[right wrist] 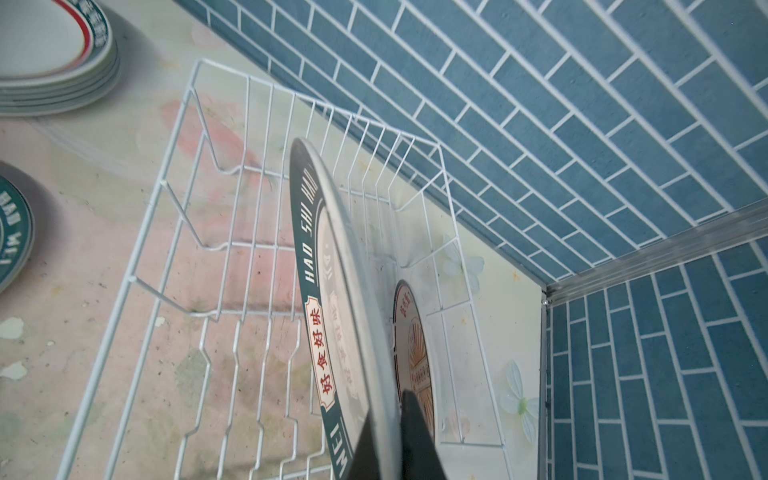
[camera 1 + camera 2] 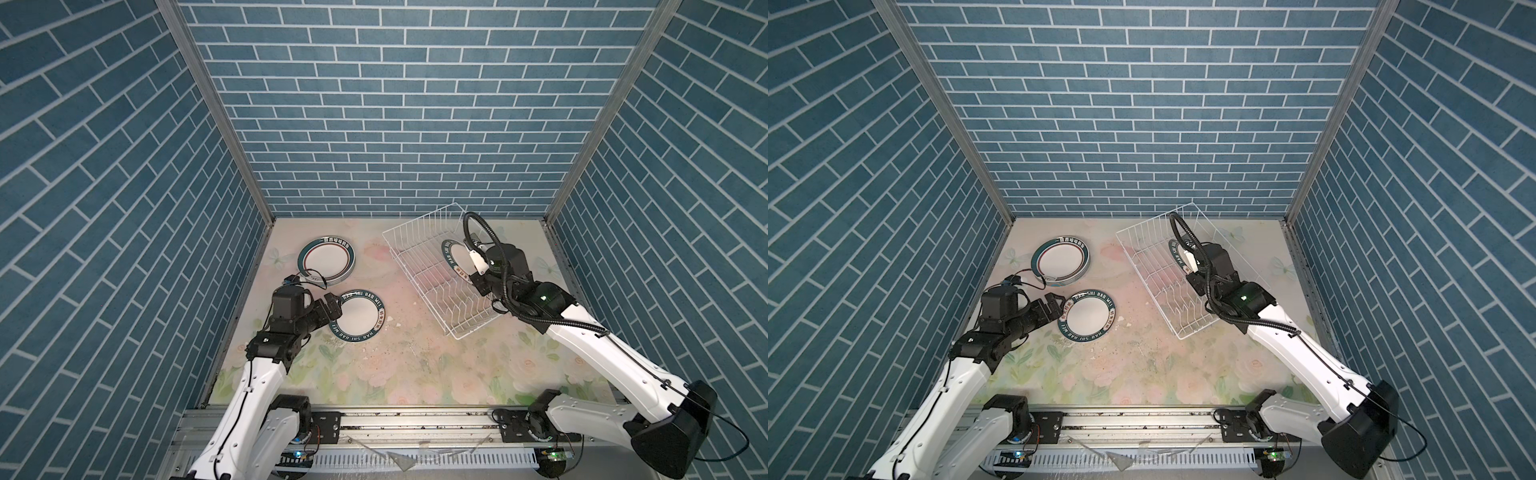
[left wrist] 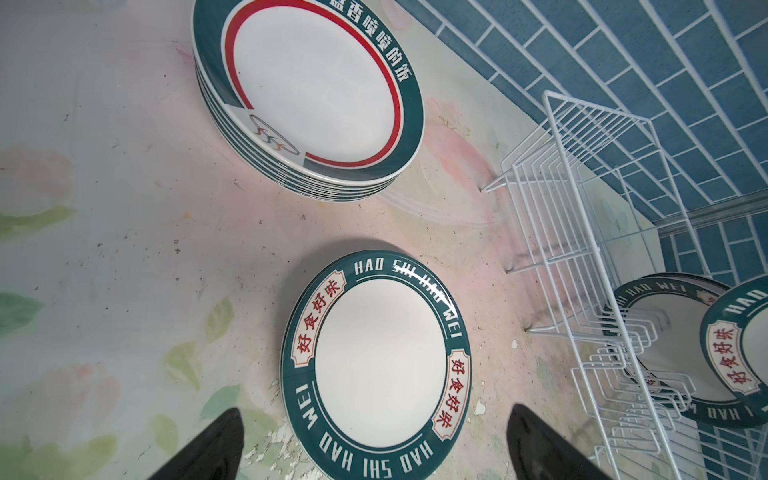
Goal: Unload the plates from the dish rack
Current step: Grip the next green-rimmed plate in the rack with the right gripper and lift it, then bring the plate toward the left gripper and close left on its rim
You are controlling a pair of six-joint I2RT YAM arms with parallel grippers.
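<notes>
In both top views the white wire dish rack is nearly empty. A stack of large green-rimmed white plates and a smaller green lettered plate lie on the floral bench.

Left wrist: the left end effector stands wide apart at that smaller plate's rim.

Right wrist: the right end effector is clamped on an upright green-rimmed plate above the rack. An orange sunburst plate waits behind it.

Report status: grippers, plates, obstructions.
Left gripper open, by table plate. Right gripper shut on plate above rack. Sunburst plate close behind it.

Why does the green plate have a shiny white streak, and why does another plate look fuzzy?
Left wrist view: light glare streaks the flat plate's green rim. Right wrist view: the held plate is close to the lens, so its edge blurs.
</notes>
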